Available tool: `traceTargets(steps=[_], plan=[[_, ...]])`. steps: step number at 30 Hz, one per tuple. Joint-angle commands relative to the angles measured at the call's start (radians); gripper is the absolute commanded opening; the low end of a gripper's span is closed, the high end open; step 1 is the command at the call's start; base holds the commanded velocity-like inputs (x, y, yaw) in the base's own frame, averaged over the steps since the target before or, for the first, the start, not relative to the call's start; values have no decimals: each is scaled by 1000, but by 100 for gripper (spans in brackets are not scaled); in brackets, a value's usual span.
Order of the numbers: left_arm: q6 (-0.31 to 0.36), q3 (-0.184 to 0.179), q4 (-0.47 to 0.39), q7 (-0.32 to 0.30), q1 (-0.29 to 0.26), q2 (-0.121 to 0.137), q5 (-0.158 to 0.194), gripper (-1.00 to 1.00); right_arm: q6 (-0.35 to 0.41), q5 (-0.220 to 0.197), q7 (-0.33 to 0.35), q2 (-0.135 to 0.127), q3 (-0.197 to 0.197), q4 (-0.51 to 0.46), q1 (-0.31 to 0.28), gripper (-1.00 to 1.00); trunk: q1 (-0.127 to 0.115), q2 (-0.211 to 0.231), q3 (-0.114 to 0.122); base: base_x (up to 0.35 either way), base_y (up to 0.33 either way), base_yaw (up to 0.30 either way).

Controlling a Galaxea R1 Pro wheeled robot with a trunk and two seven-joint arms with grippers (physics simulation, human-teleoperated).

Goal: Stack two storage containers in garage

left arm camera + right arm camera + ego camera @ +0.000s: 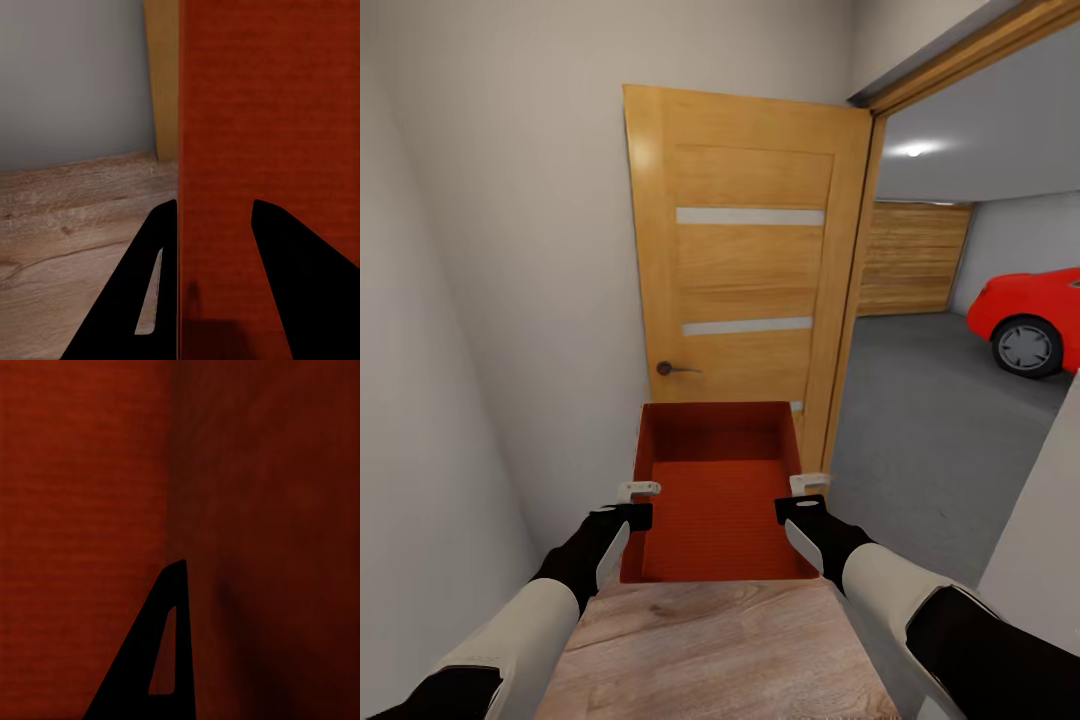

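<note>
The left gripper (pixel 215 206) has one black finger on each side of the left wall of the orange-red bin (pixel 718 495), the inner one clear of that wall. The right gripper (pixel 807 496) sits at the right wall of the same bin; in the right wrist view one black finger (pixel 154 660) lies against the red plastic, and whether this gripper is pinching the wall cannot be told. The bin is lidless, with plain walls and a ribbed flat bottom, and hangs level between the two arms above a light wood-plank floor (pixel 710 650). No label, brand or writing can be read on it. Straight ahead stands an open wooden door (pixel 745 270) with two pale horizontal strips and a dark handle (pixel 675 369). To its right, through the doorway, lies a grey concrete floor (pixel 930 420), a red car (pixel 1025 318) and a wood-panelled door (pixel 913 258) on the far wall.
</note>
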Motion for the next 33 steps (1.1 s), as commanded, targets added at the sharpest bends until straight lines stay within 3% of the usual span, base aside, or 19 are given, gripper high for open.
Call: traceTargets(steps=[1,11,33], plan=[[6,1,0,9,1,1,7,-100,-21,24,-7,-20,-17,-4,-1,-100,0,-1,0,0,0,-245],[9,0,0,7,1,1,8,-100,-21,24,-7,-20,-17,-4,-1,-100,0,-1,0,46,41,-245],[7,-3,2,7,1,1,8,-100,-21,23,-7,-20,-17,-4,-1,-100,0,-1,0,201,215,-244]])
